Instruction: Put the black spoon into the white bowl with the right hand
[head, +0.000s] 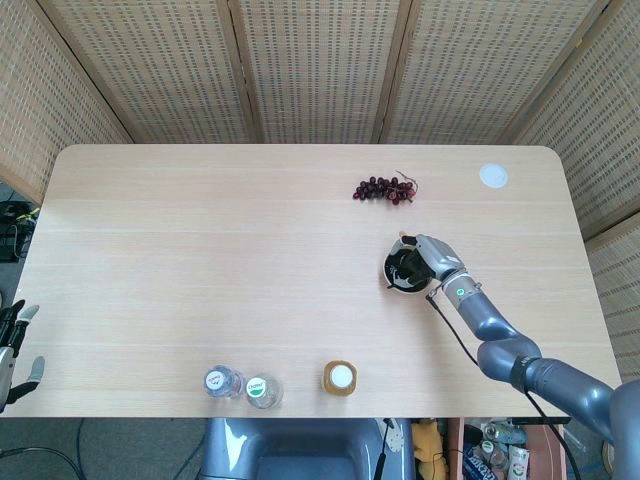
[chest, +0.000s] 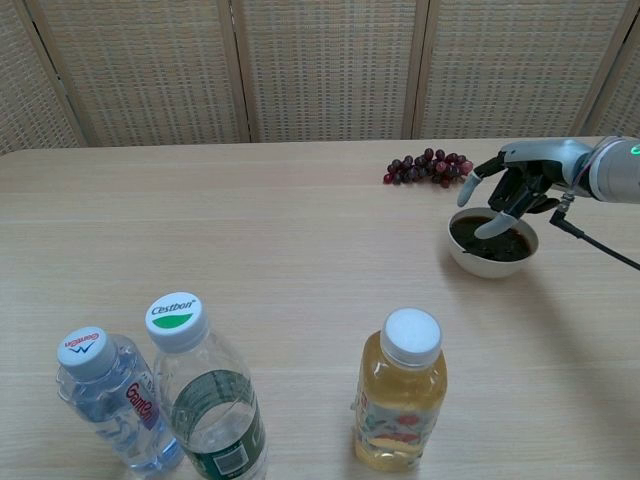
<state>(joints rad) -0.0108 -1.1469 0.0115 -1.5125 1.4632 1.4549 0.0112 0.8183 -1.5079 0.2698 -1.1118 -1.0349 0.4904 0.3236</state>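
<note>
Down at the far left edge of the head view, the left hand (head: 12, 345) is held above the table (head: 200, 260) level, its fingers apart and holding nothing; the chest view does not show it. Well away from either hand, along the near edge of the table, stand three bottles: a small water bottle (chest: 112, 402) with a red-lettered label, touching or just beside a taller clear bottle (chest: 203, 395) with a green-marked cap, and further right a bottle of yellow drink (chest: 400, 392) with a plain white cap.

A bunch of grapes (chest: 425, 167) lies toward the far side, just left of and beyond the right hand's fingertips. The right hand (chest: 513, 187) hovers over the white bowl (chest: 491, 243), fingers (chest: 497, 225) spread and angled down toward its inside, gripping nothing. The black spoon (head: 403, 270) lies inside the bowl, directly under those fingers; in the chest view it reads only as a dark mass filling the bowl, so whether a fingertip touches it cannot be told. Beyond the hand, near the far right corner, sits a small white disc (head: 492, 176).
</note>
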